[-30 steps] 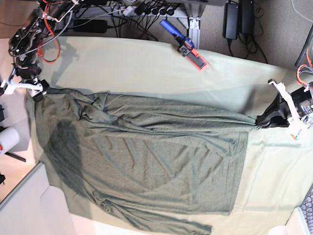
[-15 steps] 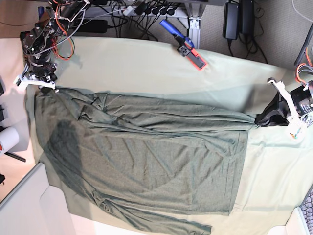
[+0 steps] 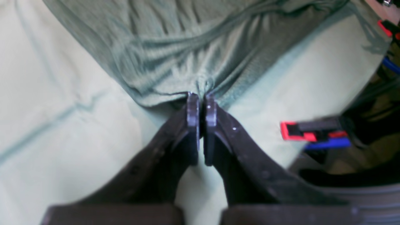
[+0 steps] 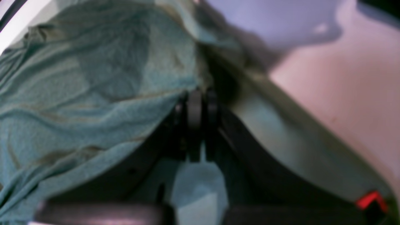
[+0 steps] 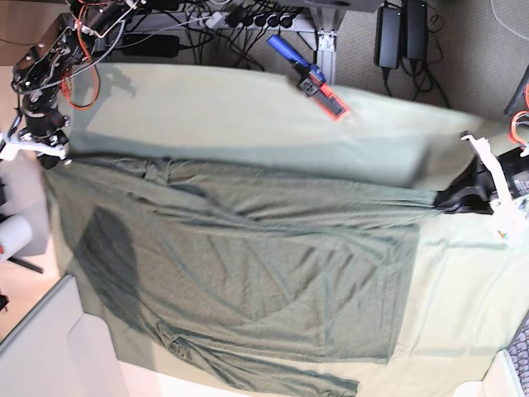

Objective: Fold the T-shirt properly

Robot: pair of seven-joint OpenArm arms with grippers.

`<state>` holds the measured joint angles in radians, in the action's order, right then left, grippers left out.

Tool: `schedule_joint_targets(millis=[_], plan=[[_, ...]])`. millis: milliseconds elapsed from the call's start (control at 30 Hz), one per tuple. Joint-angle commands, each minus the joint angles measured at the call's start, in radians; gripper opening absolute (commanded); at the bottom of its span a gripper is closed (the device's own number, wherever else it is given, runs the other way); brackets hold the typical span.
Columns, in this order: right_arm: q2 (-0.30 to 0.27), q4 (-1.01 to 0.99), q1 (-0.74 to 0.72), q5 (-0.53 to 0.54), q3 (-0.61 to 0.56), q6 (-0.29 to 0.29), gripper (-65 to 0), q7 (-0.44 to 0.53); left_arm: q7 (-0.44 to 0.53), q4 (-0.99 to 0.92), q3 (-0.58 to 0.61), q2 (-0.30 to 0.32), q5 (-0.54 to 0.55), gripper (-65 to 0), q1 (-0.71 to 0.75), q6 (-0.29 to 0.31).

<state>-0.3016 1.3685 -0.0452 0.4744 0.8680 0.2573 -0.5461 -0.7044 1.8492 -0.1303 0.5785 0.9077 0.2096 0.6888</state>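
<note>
The large dark heathered olive-green long-sleeved T-shirt of thin, wrinkly knit lies spread across the pale mint-green cloth that covers the desk. In the base view it fills the lower middle and left of the cloth, with one sleeve running along the bottom edge and a darker shadow patch on its left part. Its upper edge is drawn out into a nearly straight line between the two arms.

The left hand, on the right in the base view, is clamped on a corner of the shirt; in its wrist view the two dark fingers stand nearly together with fabric bunched at their tips and folds fanning away from them. The right hand, at the far left of the base view, sits at the shirt's other upper corner at the desk's edge. Its wrist view is blurred, but the fingers are pressed close together with shirt fabric gathered at their tips, so it appears to be pinching the cloth.

Near the back edge of the desk lies a red and black clamp with a blue handle. Behind the desk the grey floor carries tangled black cables and two black power bricks. At the left edge stands a white cylinder.
</note>
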Motion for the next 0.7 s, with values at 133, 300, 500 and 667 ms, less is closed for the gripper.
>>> schedule_joint_targets(millis=[133,300,500,667], plan=[[-0.034,0.002,-0.054,-0.004,-0.002,0.004,-65.0,0.032,0.057,-0.108,0.013,-0.04,-0.011,-65.0,-0.136,0.009],[-0.036,-0.105,-0.151,-0.033,-0.032,0.004,-65.0,0.063,0.082,-0.278,0.116,-0.069,-0.079,-65.0,-0.31,0.009],[-0.047,-0.226,-0.256,-0.093,-0.097,0.004,-65.0,0.098,0.158,-0.484,0.238,-0.078,-0.168,-65.0,-0.473,0.009],[-0.048,-0.287,-0.329,-0.194,-0.167,0.003,-65.0,0.149,0.163,-0.648,0.242,-0.114,-0.181,-65.0,-0.589,0.009]])
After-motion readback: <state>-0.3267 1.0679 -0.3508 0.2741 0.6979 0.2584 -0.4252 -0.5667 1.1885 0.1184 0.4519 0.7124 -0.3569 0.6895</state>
